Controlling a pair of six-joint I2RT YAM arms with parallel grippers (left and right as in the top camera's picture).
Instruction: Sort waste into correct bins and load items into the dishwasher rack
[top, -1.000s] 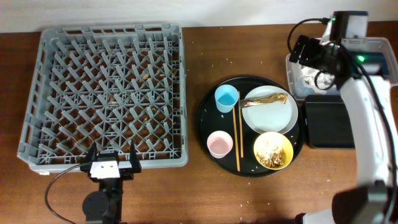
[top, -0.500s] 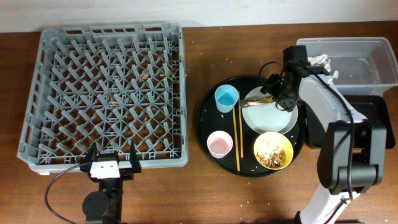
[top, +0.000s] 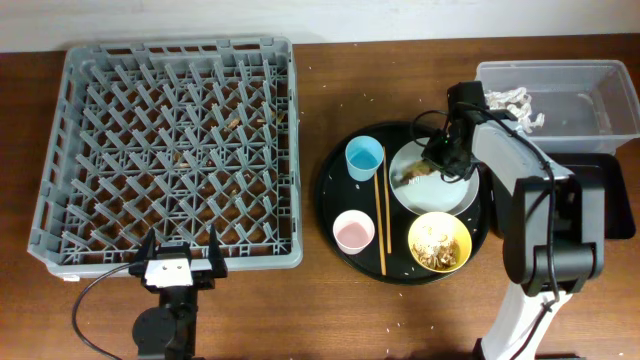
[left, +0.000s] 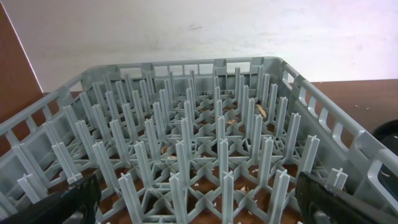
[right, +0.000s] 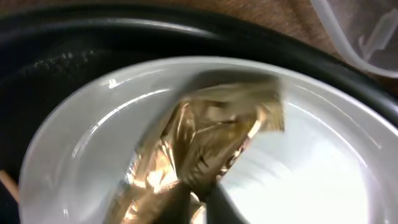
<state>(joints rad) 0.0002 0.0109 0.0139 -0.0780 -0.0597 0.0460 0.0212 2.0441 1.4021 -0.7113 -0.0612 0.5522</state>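
Observation:
My right gripper is down over the white plate and shut on the brown-and-gold wrapper, pinching its lower end between the dark fingertips. The plate sits on the round black tray with the yellow bowl of food scraps, the light blue cup, the pink cup and the chopsticks. My left gripper rests open at the front edge of the grey dishwasher rack, fingers wide apart around nothing.
The clear tub at the back right holds white napkins. The shallow black tray lies in front of it, partly hidden by my right arm. Crumbs are scattered on the rack floor and the wooden table.
My right arm swung from over the clear tub down to the plate, and its jaws closed from open onto the wrapper. The left arm has not moved.

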